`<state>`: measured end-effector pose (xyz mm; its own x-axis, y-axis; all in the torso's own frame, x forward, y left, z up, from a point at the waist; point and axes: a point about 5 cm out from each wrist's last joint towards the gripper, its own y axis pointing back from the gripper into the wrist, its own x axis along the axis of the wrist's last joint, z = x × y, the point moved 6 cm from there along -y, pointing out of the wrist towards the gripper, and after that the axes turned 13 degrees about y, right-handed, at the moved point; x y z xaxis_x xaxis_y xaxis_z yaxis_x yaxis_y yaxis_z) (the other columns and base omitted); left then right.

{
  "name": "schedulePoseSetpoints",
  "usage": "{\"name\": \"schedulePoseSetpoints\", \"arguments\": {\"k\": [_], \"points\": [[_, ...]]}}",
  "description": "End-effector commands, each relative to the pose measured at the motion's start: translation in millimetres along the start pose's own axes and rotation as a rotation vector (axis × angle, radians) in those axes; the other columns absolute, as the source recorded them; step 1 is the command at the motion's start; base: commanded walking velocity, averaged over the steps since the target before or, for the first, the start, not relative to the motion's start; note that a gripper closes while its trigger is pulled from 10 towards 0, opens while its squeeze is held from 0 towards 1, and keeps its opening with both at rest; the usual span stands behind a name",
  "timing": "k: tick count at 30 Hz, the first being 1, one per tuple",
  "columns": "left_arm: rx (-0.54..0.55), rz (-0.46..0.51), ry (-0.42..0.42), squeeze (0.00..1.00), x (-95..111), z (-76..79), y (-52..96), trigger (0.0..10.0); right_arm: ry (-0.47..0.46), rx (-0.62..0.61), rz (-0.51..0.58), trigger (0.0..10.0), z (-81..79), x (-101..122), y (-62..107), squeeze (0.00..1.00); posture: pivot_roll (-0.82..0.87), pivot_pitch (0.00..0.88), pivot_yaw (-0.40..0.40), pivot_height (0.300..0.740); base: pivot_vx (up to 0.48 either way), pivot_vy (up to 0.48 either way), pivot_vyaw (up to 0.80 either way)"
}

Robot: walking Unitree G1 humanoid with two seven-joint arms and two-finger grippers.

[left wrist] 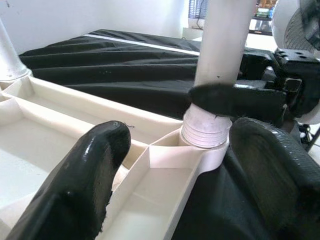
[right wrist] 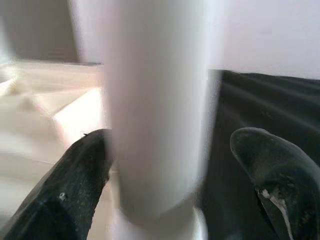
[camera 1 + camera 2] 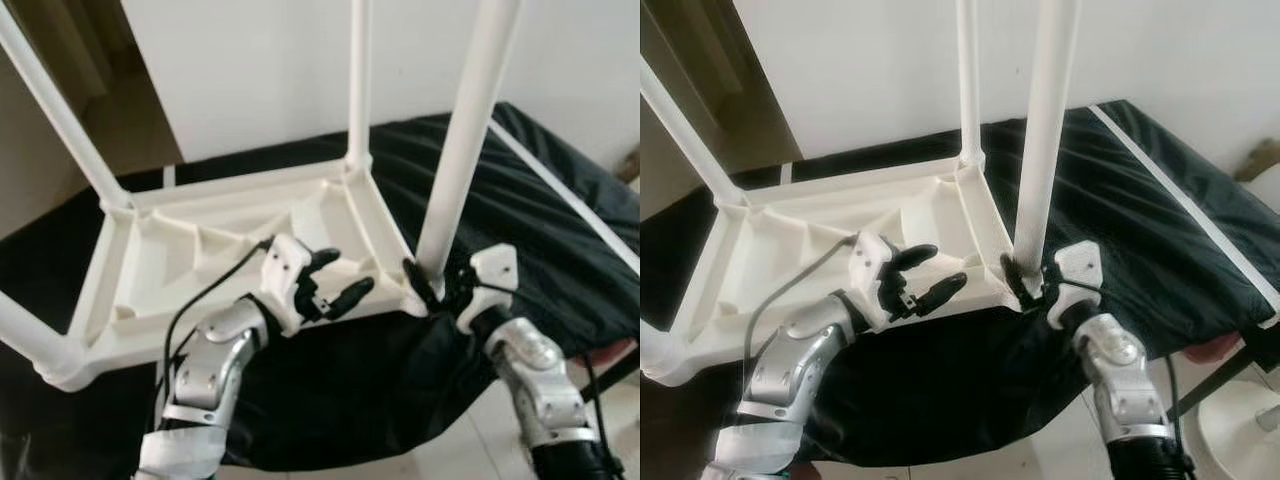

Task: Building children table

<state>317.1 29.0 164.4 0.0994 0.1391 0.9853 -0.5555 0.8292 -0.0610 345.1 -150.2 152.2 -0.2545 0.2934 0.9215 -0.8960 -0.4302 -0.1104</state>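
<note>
On a table draped in a black cloth with a white stripe (image 3: 560, 230), the white plastic children's table (image 3: 240, 250) lies upside down, its ribbed underside facing up so the corner sockets can take the legs. The white tubular legs stand upward from the corners: one at the far left (image 3: 55, 110), one at the far corner (image 3: 358, 90), a short stretch of another at the near left corner (image 3: 25, 340), and the thick near-right leg (image 3: 465, 140), which is the one being worked on. Judging by the threaded collar (image 1: 205, 131) showing just above its socket in the left wrist view, this leg is probably not yet seated fully, so the step in hand looks like turning or pressing it home. The right claw (image 3: 438, 283) sits at the base of that leg; its black fingers (image 2: 75, 185) stand either side of the tube, one touching it and the other a little apart from it in the right wrist view, so the claw is spread around the leg rather than clamped tight. The left claw (image 3: 333, 278) hovers with fingers spread over the near edge of the table frame beside the same corner, seemingly placed to steady the frame while the leg is driven. The open compartments (image 1: 150, 195) between the underside ribs hold nothing that I can see.
</note>
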Motion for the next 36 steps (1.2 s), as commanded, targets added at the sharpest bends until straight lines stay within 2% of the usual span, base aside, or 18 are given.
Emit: {"name": "schedulePoseSetpoints", "arguments": {"k": [1, 7, 9, 10, 11, 12, 13, 22, 26, 28, 30, 32, 33, 36], "points": [[-0.035, -0.027, -0.030, 0.00, -2.7, 3.2, 0.4, 10.0, 0.002, 0.066, 0.005, 10.0, -6.3, -1.4, -4.4, 0.00, -0.04, 0.000, 0.073, 0.740, 0.000, 0.000, 0.00], [-0.023, -0.054, -0.062, 0.00, -8.1, 3.3, 2.4, 10.0, 0.039, 0.157, -0.015, 10.0, -12.9, -7.8, -11.6, 0.00, -0.02, 0.000, 0.064, 0.740, 0.000, 0.000, 0.00], [-0.021, -0.058, -0.065, 0.00, -8.8, 3.6, 2.6, 10.0, 0.046, 0.193, -0.025, 8.1, -16.7, -10.3, -12.9, 0.00, -0.02, 0.000, 0.061, 0.740, 0.000, 0.000, 0.00], [-0.021, -0.058, -0.065, 0.00, -8.8, 3.6, 2.6, 10.0, 0.046, 0.193, -0.025, 8.1, -16.7, -10.3, -12.9, 0.00, -0.02, 0.000, 0.061, 0.740, 0.000, 0.000, 0.00], [-0.021, -0.059, -0.067, 0.00, -9.1, 3.7, 2.7, 10.0, 0.045, 0.214, -0.026, 4.2, -18.7, -10.8, -12.8, 0.00, -0.02, 0.000, 0.059, 0.740, 0.000, 0.000, 0.00], [-0.021, -0.059, -0.067, 0.00, -9.1, 3.7, 2.7, 10.0, 0.045, 0.214, -0.026, 4.2, -18.7, -10.8, -12.8, 0.00, -0.02, 0.000, 0.059, 0.740, 0.000, 0.000, 0.00], [-0.020, -0.059, -0.068, 0.00, -9.3, 3.7, 2.6, 10.0, 0.041, 0.228, -0.026, 0.0, -19.8, -11.1, -12.9, 0.00, -0.01, 0.000, 0.054, 0.740, 0.000, 0.000, 0.00], [-0.003, -0.051, -0.076, 0.00, -9.2, 0.8, 1.7, 10.0, 0.043, 0.224, -0.066, 0.0, -19.4, -24.6, -10.8, 0.00, -0.01, 0.000, 0.047, 0.740, 0.000, 0.000, 0.00], [0.019, -0.061, -0.085, 0.00, -12.5, -1.8, 1.0, 10.0, 0.041, 0.150, -0.114, 0.0, -14.4, -33.4, -11.5, 0.00, -0.01, 0.000, 0.045, 0.740, 0.000, 0.000, 0.00], [0.042, -0.054, -0.078, 0.00, -13.2, -4.0, -0.9, 10.0, 0.001, 0.056, -0.150, 0.0, -13.9, -38.4, -11.7, 0.00, -0.01, 0.000, 0.045, 0.740, 0.000, 0.000, 0.00], [0.042, -0.054, -0.078, 0.00, -13.2, -4.0, -0.9, 10.0, 0.001, 0.056, -0.150, 0.0, -13.9, -38.4, -11.7, 0.00, -0.01, 0.000, 0.045, 0.740, 0.000, 0.000, 0.00], [0.091, -0.061, -0.070, 0.00, -15.4, -11.3, -1.9, 10.0, -0.010, -0.009, -0.188, 0.0, -20.5, -41.6, -11.4, 0.00, -0.02, 0.000, 0.049, 0.740, 0.000, 0.000, 0.00], [0.113, -0.063, -0.062, 0.00, -16.1, -14.6, -1.8, 10.0, -0.021, -0.038, -0.201, 1.8, -20.7, -43.0, -10.5, 0.00, -0.02, 0.000, 0.049, 0.740, 0.000, 0.000, 0.00], [0.127, -0.063, -0.056, 0.00, -16.6, -17.1, -1.8, 10.0, -0.031, -0.058, -0.209, 1.8, -20.5, -44.0, -10.3, 0.00, -0.02, 0.000, 0.053, 0.740, 0.000, 0.000, 0.00]]}}
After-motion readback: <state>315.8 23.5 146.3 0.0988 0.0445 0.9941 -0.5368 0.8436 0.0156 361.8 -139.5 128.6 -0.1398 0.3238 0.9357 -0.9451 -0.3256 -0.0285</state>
